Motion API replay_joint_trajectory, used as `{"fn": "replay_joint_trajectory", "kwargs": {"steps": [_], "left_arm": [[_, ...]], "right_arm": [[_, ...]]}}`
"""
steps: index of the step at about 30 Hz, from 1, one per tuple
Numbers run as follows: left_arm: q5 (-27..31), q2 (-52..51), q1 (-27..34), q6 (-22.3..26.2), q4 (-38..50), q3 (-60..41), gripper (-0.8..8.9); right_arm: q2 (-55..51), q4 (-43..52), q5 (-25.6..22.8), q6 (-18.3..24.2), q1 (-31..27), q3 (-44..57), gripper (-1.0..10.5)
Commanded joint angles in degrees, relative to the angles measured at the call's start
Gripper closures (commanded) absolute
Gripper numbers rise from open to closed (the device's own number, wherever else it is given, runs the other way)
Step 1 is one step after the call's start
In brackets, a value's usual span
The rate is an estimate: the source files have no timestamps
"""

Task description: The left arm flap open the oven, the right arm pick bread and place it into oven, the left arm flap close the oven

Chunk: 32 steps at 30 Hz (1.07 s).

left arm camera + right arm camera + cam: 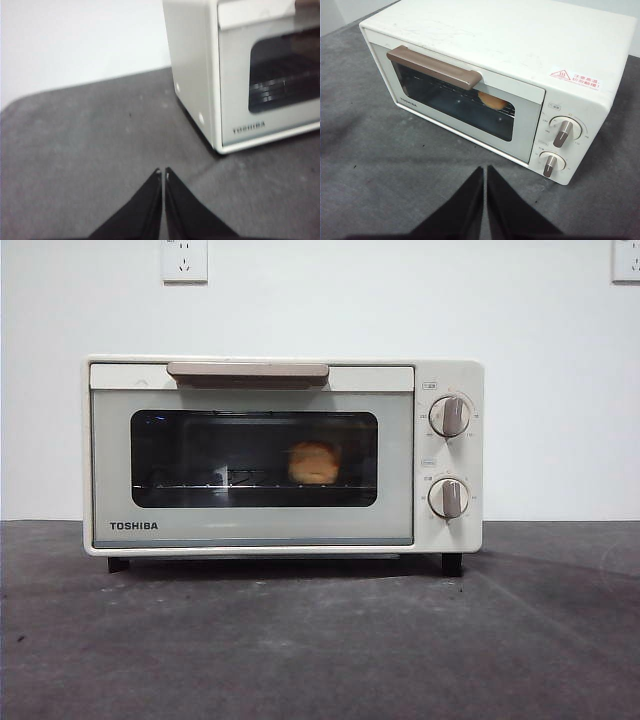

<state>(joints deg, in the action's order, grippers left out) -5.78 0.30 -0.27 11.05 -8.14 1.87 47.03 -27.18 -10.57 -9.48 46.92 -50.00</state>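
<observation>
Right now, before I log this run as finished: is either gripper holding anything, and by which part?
Nothing is held. The left gripper and right gripper are both shut on nothing, away from the oven, with the bread inside.

Bread (314, 463) inside oven (250, 530), right of centre.

Oven (240, 75) cropped; bread (492, 101) part-hidden by handle (435, 67).

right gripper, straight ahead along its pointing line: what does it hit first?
Probably the oven. The right gripper, jaws shut, points at the lower front edge of the closed door near the knobs, with bare table between. Depth is unclear, so it may touch the table just short of it.
</observation>
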Motion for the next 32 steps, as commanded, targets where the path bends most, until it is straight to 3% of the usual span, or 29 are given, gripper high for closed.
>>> {"fn": "replay_joint_trajectory", "kwargs": {"steps": [1, 11, 32], "left_arm": [[0.26, -0.11, 0.04, 0.26, -1.55, -1.18, 7.94], [0.22, -0.11, 0.04, -2.84, -2.08, -1.16, 7.94], [0.22, -0.11, 0.04, -2.86, -2.19, -1.16, 7.94]], "right_arm": [[0.44, 0.59, -0.02, -0.57, 0.57, -0.46, 9.4], [0.44, 0.61, -0.02, -0.57, 0.57, -0.46, 9.4], [0.11, 0.59, -0.07, -0.13, 0.28, -0.46, 9.4]]}}
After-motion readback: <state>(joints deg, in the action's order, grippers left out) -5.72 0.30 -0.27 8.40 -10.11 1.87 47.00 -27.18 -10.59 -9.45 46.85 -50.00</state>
